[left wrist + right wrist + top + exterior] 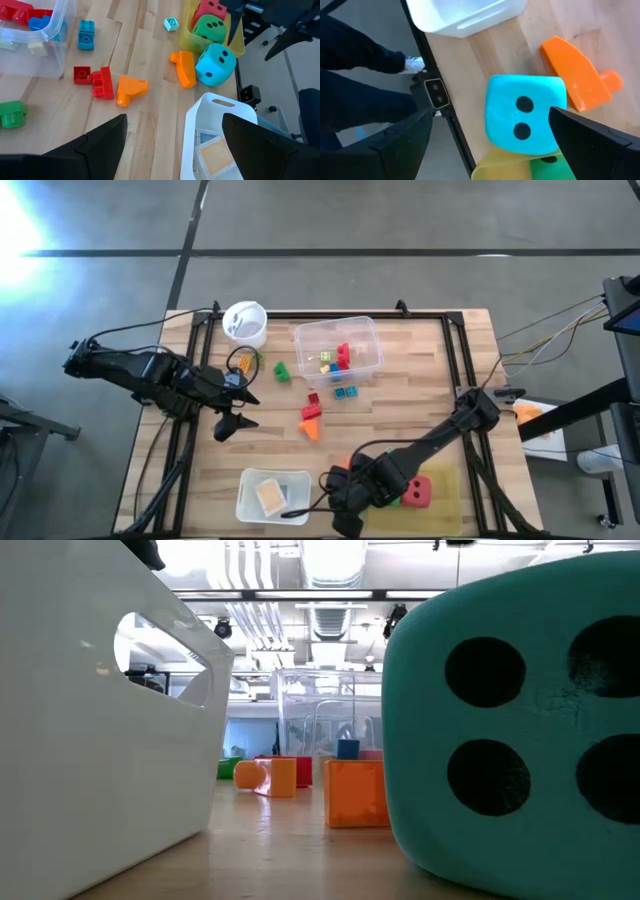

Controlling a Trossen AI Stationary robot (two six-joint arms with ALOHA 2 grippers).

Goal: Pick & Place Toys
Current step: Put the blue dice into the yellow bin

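Note:
My right gripper (490,120) is open near the table's near edge, its fingers still up above the teal dotted die (525,115). The die rests on the table against the yellow tray (445,498), which holds the red die (418,492) and green die (210,27). In the high view my right arm hides the teal die. My left gripper (232,420) is open and empty over the table's left middle. An orange piece (580,80) lies beside the teal die. Red (313,402), orange (312,427), green (282,370) and blue (345,392) blocks lie mid-table. My right gripper has one finger (590,145) standing over the teal die's corner (552,112) in the right wrist view; it does not touch. The other finger (405,145) stands well apart from the die.
A clear tub (338,350) with several blocks stands at the far middle, with a white cup (246,323) to its left. A white tray (272,495) holding flat tiles sits at the near edge, left of the teal die. A person's dark legs show beyond the table edge (360,55).

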